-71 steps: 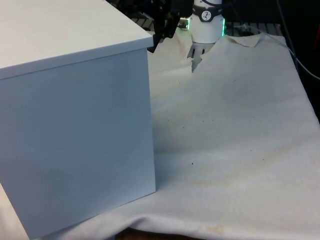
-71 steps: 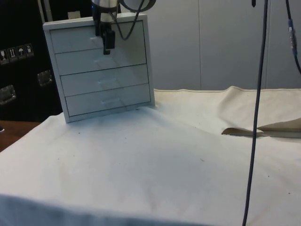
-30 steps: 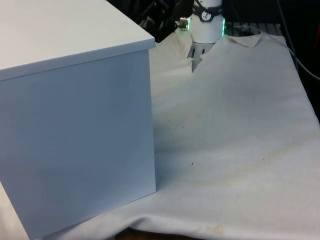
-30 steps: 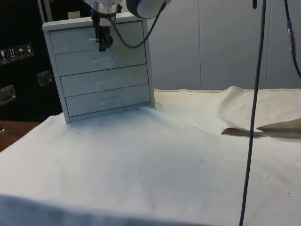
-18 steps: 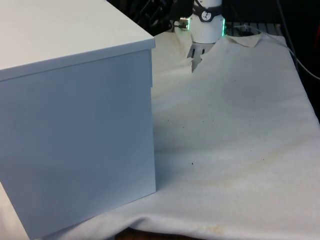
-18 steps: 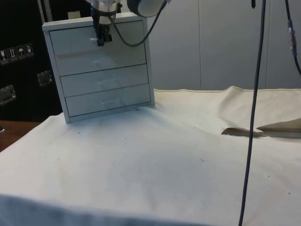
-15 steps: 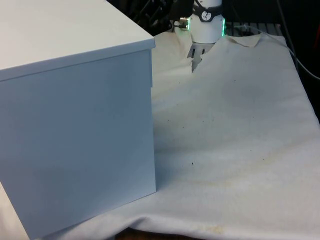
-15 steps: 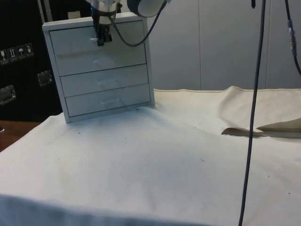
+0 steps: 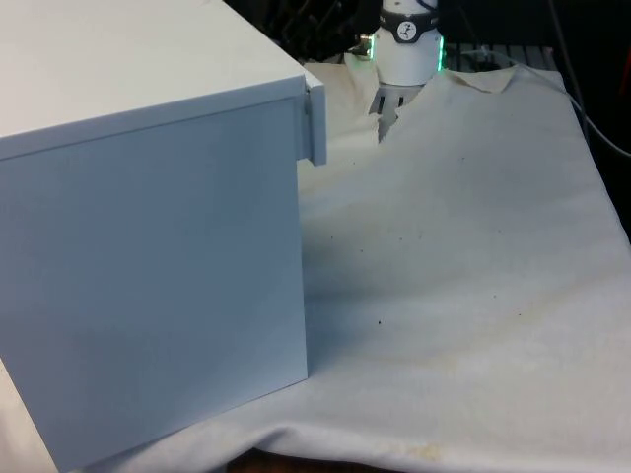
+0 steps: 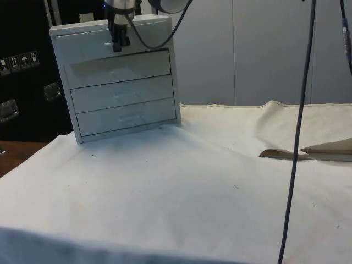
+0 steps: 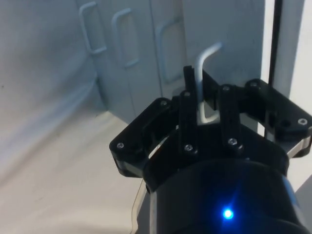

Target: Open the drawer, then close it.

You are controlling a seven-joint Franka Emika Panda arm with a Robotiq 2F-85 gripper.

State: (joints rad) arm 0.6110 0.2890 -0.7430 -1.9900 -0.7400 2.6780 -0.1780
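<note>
The white chest of drawers [image 10: 118,77] stands at the far corner of the cloth-covered table [image 10: 181,187], four drawers stacked, its side turned to the front view. The top drawer [image 10: 115,39] juts a little proud of the cabinet face, its edge [image 9: 314,123] poking past the corner in the front view. The gripper [image 10: 117,44] sits squarely in front of that drawer, fingers [image 11: 187,117] pinched on its handle [image 11: 204,78], a thin bar running crosswise to the pull. The drawer slides straight out from the cabinet face, so I'd judge the next haul wants to follow that line
</note>
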